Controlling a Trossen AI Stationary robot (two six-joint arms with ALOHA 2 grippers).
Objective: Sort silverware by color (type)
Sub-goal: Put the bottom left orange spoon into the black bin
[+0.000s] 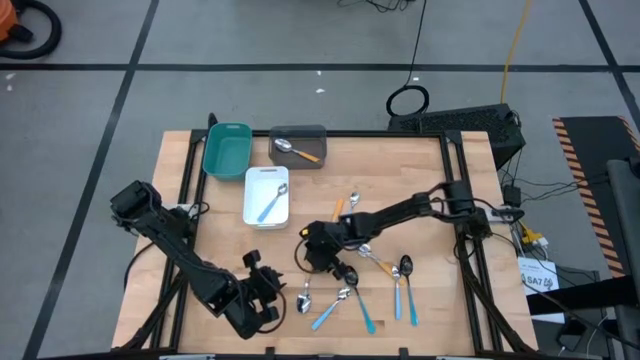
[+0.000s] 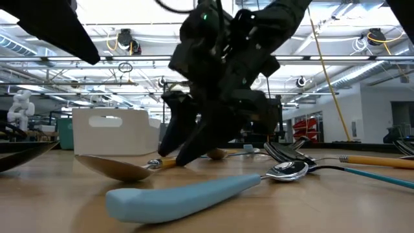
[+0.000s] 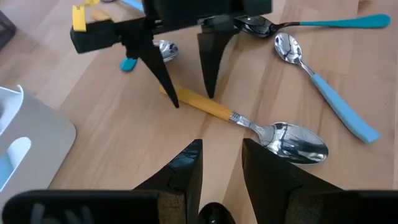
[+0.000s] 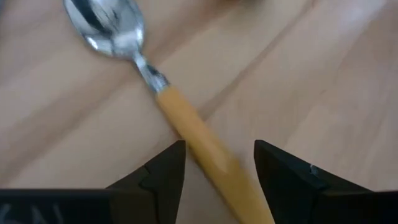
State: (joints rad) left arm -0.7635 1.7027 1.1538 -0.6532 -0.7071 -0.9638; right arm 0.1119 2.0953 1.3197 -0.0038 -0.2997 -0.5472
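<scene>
An orange-handled spoon (image 3: 205, 103) with a silver bowl (image 3: 293, 142) lies flat on the wooden table between the two grippers. My right gripper (image 3: 193, 99) is open and slants down over the spoon's handle (image 4: 205, 152). Its fingers stand one on each side of the handle's free end, and I cannot tell if they touch it. My left gripper (image 3: 221, 163) hovers open and empty a short way off, near the table's front left (image 1: 265, 292), pointing at the spoon's bowl. Other blue- and orange-handled spoons (image 1: 400, 285) lie scattered at the front centre.
A teal tray (image 1: 226, 148) stands at the far left. Beside it a grey tray (image 1: 312, 133) holds an orange spoon, and a white tray (image 1: 252, 205) holds a blue spoon. A blue-handled spoon (image 3: 329, 99) and a black-bowled one (image 3: 311, 23) lie close beyond the right gripper.
</scene>
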